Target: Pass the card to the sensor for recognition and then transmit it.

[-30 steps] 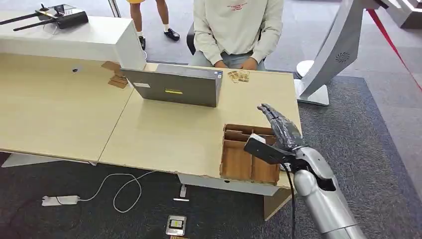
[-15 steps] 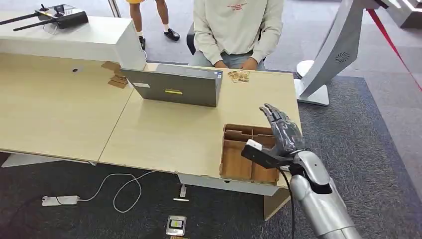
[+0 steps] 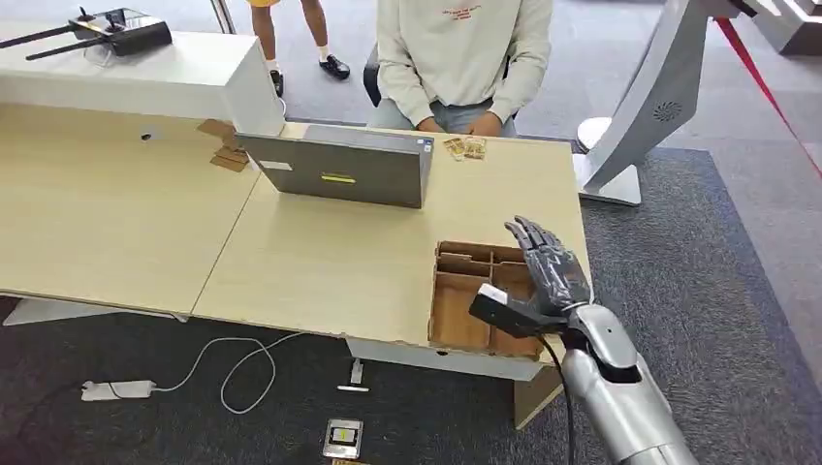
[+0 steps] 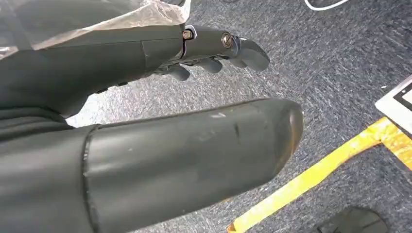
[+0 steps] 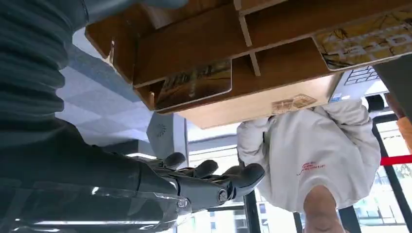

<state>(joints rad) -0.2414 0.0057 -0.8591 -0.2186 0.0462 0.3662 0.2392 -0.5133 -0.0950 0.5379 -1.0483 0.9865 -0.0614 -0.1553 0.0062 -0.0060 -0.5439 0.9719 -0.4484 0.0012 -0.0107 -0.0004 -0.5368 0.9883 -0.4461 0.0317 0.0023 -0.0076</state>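
My right hand [image 3: 551,271] hovers with its fingers spread and nothing in it, over the far right part of a brown compartment tray [image 3: 456,315] at the table's near right corner. In the right wrist view, the tray [image 5: 204,39] holds a gold-patterned card [image 5: 194,83] in one compartment and a second card [image 5: 369,41] in another. My right hand's fingers [image 5: 209,182] stay clear of both. A few more cards [image 3: 465,147] lie at the table's far edge, in front of the seated person. My left hand [image 4: 194,43] hangs over the carpet, holding nothing.
A person [image 3: 456,48] in a pale sweatshirt sits across the table, hands at its edge. A grey laptop [image 3: 334,174] stands mid-table. A remote controller [image 3: 116,29] rests on the white counter at the far left. A grey stand [image 3: 649,97] rises to the right, and a white cable [image 3: 233,368] lies on the floor.
My right hand has drawn back toward me and lowered over the tray. The person and the things on the table have not moved.
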